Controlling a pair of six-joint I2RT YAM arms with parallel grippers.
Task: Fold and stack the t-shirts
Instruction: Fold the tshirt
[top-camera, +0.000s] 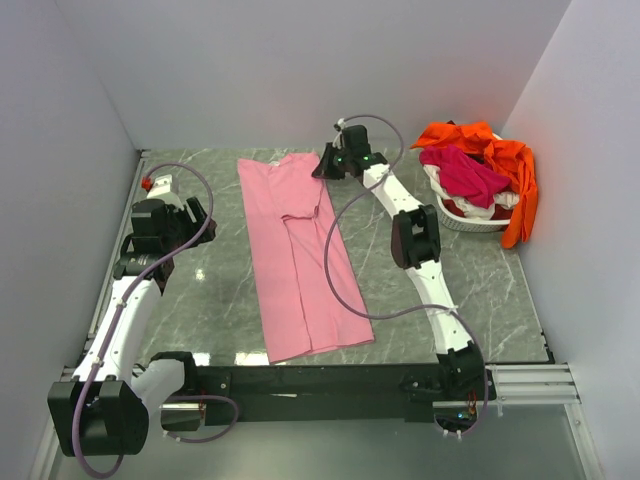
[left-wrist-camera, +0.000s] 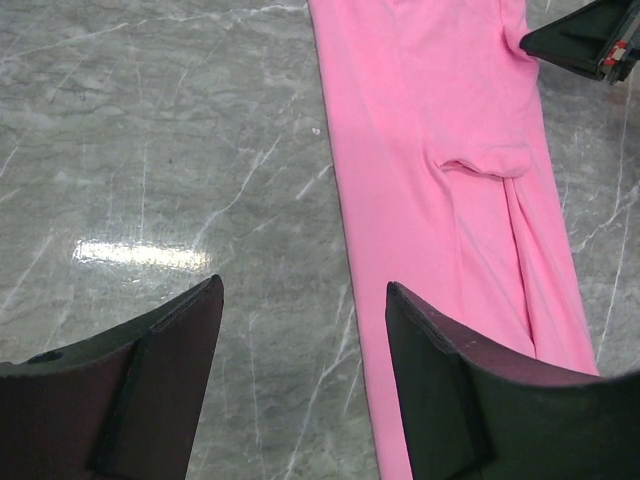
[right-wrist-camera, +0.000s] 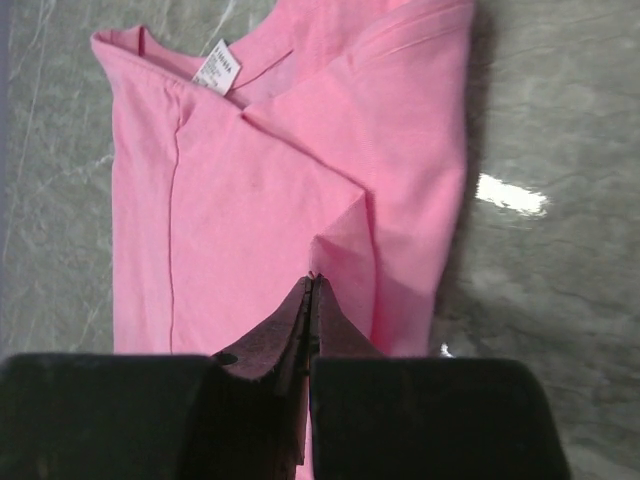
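The light pink t-shirt (top-camera: 295, 260) lies flat on the table as a long strip, sides folded in, collar at the far end. My right gripper (top-camera: 325, 165) is at its far right part. In the right wrist view it (right-wrist-camera: 313, 278) is shut on a pinch of the pink cloth (right-wrist-camera: 230, 200), which peaks up at the fingertips. My left gripper (top-camera: 197, 215) is open and empty, left of the shirt. In its wrist view it (left-wrist-camera: 300, 285) hangs above bare table at the shirt's left edge (left-wrist-camera: 440, 120). The magenta shirt (top-camera: 465, 172) and orange shirt (top-camera: 515, 170) are heaped in the basket.
The white plastic basket (top-camera: 465, 218) stands at the far right against the wall, with orange cloth hanging over its right side. White walls close in the table on three sides. The right gripper's body shows in the left wrist view (left-wrist-camera: 590, 40).
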